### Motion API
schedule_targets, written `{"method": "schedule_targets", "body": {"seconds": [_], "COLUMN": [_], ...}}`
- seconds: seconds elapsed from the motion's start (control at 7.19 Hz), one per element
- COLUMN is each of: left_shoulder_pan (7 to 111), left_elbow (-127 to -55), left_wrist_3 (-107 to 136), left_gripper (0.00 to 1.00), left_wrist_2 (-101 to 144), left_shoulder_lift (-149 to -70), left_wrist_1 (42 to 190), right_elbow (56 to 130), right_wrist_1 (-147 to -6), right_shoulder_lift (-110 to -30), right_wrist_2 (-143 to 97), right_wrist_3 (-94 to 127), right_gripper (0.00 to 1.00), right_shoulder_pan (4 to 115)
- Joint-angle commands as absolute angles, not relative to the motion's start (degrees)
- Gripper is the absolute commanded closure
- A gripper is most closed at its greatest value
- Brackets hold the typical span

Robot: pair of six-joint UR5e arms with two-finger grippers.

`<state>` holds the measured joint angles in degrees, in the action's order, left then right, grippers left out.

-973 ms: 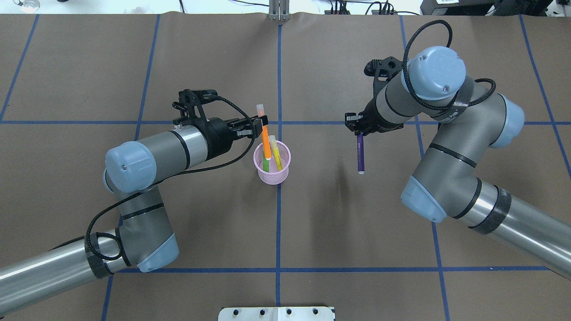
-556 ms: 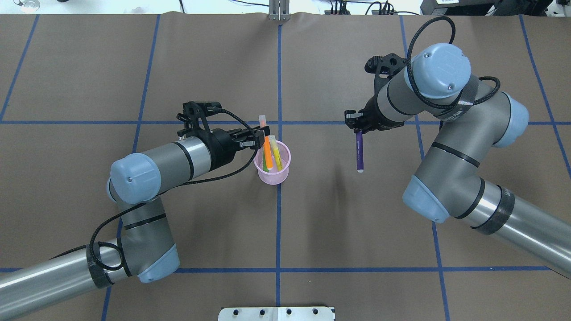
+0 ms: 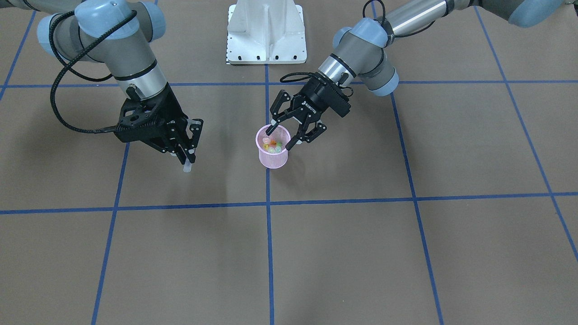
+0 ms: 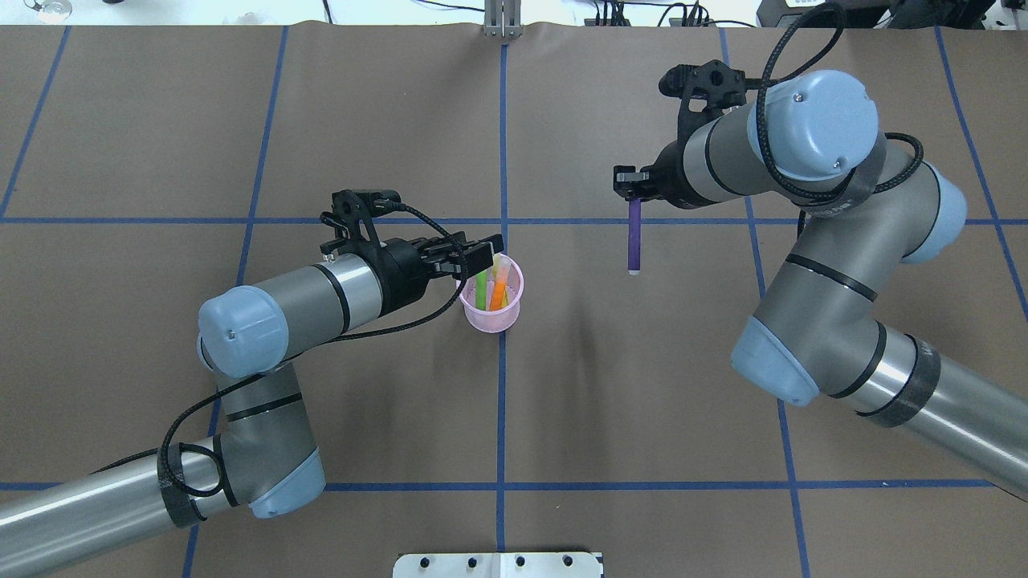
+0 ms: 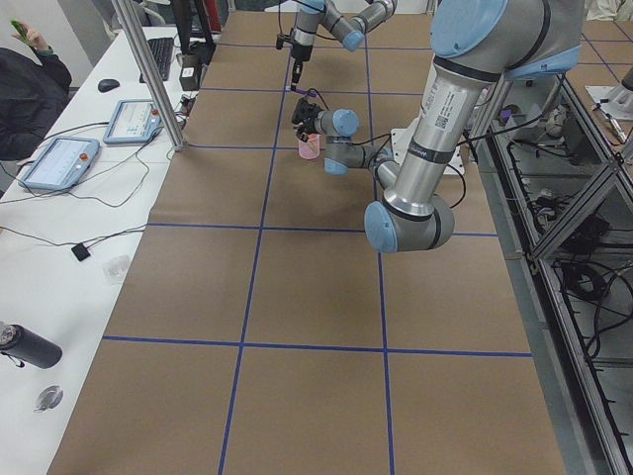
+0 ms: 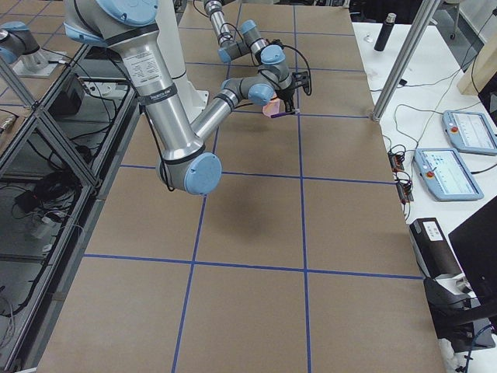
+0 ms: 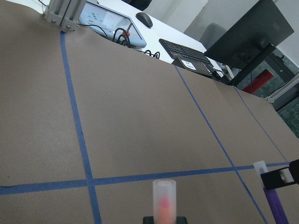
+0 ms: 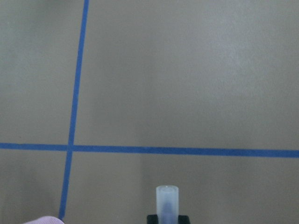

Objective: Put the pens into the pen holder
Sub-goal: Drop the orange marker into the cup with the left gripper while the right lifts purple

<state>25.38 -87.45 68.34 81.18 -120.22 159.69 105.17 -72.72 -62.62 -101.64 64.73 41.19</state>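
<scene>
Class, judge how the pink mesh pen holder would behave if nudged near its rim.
Probably light: the pen holder is thin wire mesh. Likely to tip rather than slide, being tall, narrow-based, with pens leaning inside. Once tipped, its round form may roll.

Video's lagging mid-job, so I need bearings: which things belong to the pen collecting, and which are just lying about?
Job: pink holder, orange pen and green pen standing inside it, purple pen held by right gripper, left gripper open over the holder.
Lying about: keyboard, mouse, monitor, black bottle, control tablets.
</scene>
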Motion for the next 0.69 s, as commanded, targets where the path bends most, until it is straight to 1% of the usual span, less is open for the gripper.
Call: {"method": "schedule_targets", "body": {"seconds": [0.0, 0.14, 0.28, 0.56], "left_shoulder_pan": [26.0, 28.8, 34.1, 49.3], "left_elbow": [-90.9, -91.4, -91.5, -91.1], "left_wrist_3": [68.6, 70.0, 72.0, 71.0], "left_gripper": [0.00, 0.00, 0.00, 0.01], "left_wrist_2": [84.0, 89.2, 98.8, 126.1], "left_shoulder_lift": [-120.2, -119.6, -119.1, -119.0], "left_wrist_1": [158.5, 155.6, 151.7, 138.7], "right_elbow": [105.7, 105.3, 105.1, 105.6], "right_wrist_1": [-64.6, -60.2, -58.1, -57.8], "right_shoulder_lift": [-62.7, -62.7, -62.8, -61.4], "right_wrist_2": [-93.0, -86.8, -82.8, -78.3], "right_wrist_3": [64.7, 64.8, 64.7, 64.7], "right_gripper": [1.00, 1.00, 1.00, 1.00], "right_shoulder_pan": [40.0, 37.1, 34.8, 32.5]}}
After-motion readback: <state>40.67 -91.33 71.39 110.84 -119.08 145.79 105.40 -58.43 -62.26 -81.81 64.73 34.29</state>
